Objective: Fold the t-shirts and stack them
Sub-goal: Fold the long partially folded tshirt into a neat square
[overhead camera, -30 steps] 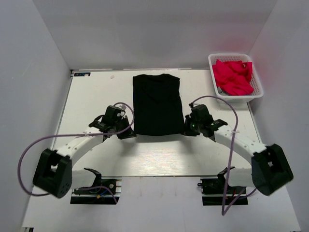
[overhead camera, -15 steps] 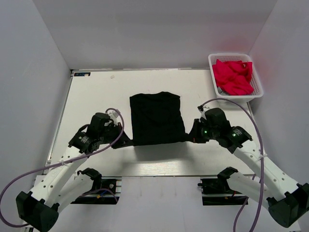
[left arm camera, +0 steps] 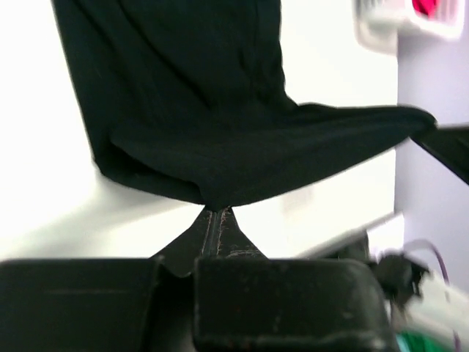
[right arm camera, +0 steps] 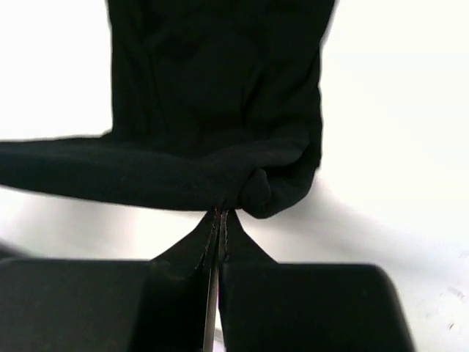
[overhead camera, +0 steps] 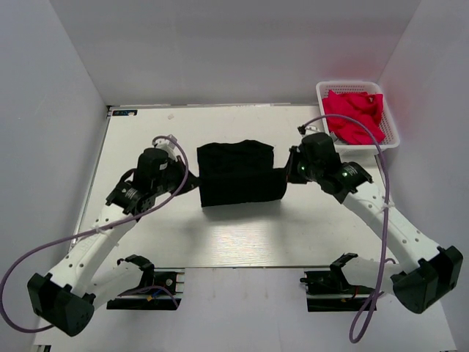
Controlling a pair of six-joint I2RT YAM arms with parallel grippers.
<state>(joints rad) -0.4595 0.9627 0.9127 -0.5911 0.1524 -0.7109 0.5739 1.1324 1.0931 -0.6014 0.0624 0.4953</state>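
A black t-shirt (overhead camera: 239,173) lies in the middle of the white table, its near hem lifted and carried over its far part. My left gripper (overhead camera: 192,182) is shut on the hem's left corner; in the left wrist view the cloth (left arm camera: 242,147) hangs from the pinched tips (left arm camera: 217,211). My right gripper (overhead camera: 288,174) is shut on the right corner; the right wrist view shows the black cloth (right arm camera: 212,139) bunched at the closed tips (right arm camera: 220,213). Bright pinkish-red shirts (overhead camera: 353,115) lie crumpled in a basket.
A white plastic basket (overhead camera: 390,125) stands at the back right of the table, close to the right gripper. White walls enclose the table on three sides. Purple cables loop from both arms.
Both grippers have risen and moved away from the near edge toward the back, carrying the shirt's near hem over its far half. The shirt's visible outline has become shorter.
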